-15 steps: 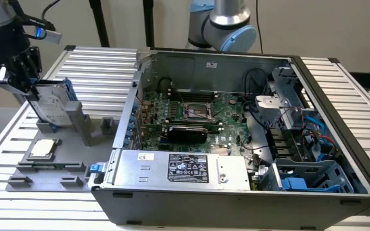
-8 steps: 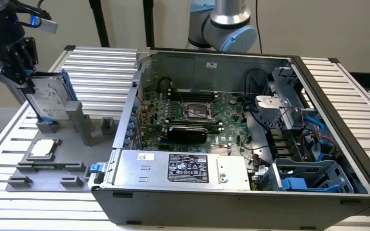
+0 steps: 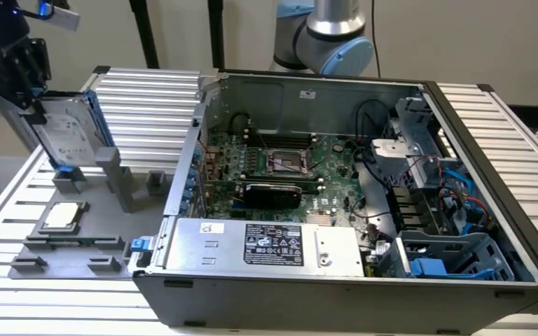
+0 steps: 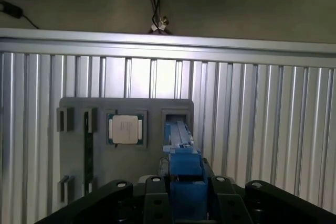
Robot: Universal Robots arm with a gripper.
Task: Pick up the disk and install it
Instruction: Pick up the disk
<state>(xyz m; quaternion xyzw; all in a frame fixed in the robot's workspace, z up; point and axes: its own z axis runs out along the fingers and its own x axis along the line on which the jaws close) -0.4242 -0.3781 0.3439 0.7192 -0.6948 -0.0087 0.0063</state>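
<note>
ribbed metal table [image 3: 148, 105], gripper [image 4: 188, 205] clamped on the disk [image 3: 65, 133], nearly upright over grey tray [image 3: 73, 269], open computer case [image 3: 344, 301] beside

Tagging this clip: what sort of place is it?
Probably a robotics lab PC-assembly bench: ribbed aluminium table, open black computer case showing a green motherboard, grey parts fixture, gripper holding the silver-grey blue-railed hard disk.

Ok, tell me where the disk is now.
At the exterior view's left, the disk hangs tilted in the claw, over the grey tray beside the open computer case.
</note>
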